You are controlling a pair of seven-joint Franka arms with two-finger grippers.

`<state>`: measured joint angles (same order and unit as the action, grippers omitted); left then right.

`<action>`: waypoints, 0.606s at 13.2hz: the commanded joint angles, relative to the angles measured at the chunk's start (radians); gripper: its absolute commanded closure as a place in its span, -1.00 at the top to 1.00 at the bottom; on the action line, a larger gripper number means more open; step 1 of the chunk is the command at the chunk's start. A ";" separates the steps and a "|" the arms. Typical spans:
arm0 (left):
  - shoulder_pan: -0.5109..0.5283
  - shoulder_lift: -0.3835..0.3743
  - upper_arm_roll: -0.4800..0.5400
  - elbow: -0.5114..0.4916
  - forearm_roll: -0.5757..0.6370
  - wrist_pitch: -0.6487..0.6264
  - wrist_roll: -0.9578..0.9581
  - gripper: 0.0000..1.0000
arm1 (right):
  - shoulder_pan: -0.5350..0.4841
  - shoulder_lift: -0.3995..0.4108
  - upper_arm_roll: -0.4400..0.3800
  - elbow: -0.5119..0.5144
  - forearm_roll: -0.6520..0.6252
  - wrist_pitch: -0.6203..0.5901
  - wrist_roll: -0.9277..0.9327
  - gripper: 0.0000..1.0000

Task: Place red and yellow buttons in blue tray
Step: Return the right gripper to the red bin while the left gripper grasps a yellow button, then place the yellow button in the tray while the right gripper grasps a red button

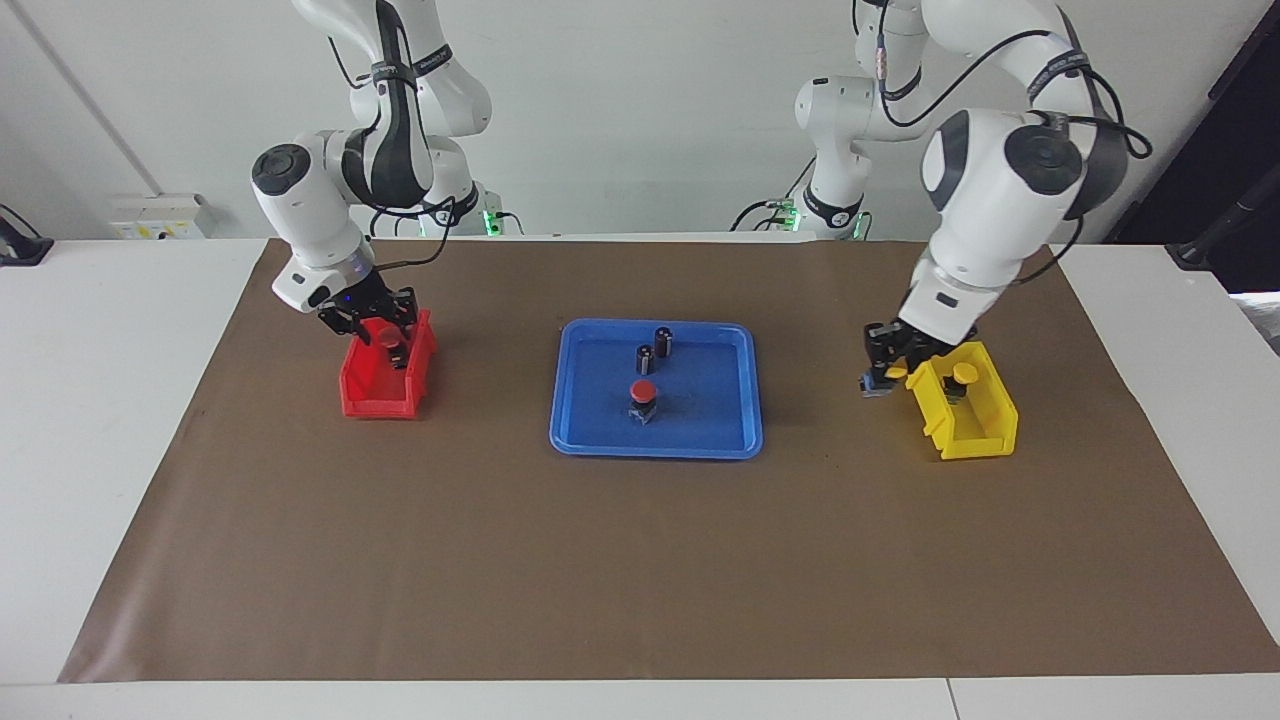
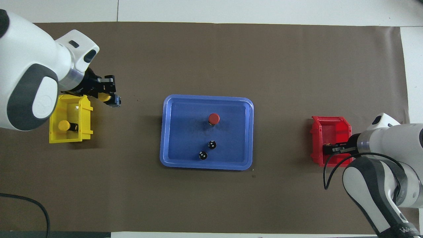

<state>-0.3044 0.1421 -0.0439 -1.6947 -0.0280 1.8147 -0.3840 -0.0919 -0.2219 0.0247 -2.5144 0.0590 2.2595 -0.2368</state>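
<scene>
My left gripper (image 1: pixel 884 374) (image 2: pixel 110 98) is shut on a yellow button (image 1: pixel 895 372) (image 2: pixel 104 97), up over the mat just beside the yellow bin (image 1: pixel 968 430) (image 2: pixel 71 136), on its blue-tray side. A second yellow button (image 1: pixel 963 373) (image 2: pixel 63 125) lies in that bin. The blue tray (image 1: pixel 655 442) (image 2: pixel 165 132) sits mid-table with one red button (image 1: pixel 643 391) (image 2: pixel 213 118) standing in it. My right gripper (image 1: pixel 375 325) (image 2: pixel 331 149) is down at the red bin (image 1: pixel 372 400) (image 2: pixel 319 145), right at a red button (image 1: pixel 386 339) inside it.
Two dark capless cylinders (image 1: pixel 663 340) (image 1: pixel 645 358) stand in the tray, nearer the robots than the red button. A brown mat (image 1: pixel 640 560) covers the table; the white table edge shows around it.
</scene>
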 commanded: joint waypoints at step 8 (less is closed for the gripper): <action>-0.303 0.192 0.021 -0.020 -0.033 0.307 -0.288 -0.97 | -0.017 -0.005 0.009 -0.046 0.024 0.055 -0.035 -0.10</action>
<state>-0.5991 0.3033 -0.0444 -1.7223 -0.0503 2.1000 -0.6706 -0.0945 -0.2207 0.0253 -2.5462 0.0590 2.2961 -0.2377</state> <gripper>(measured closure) 0.586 0.414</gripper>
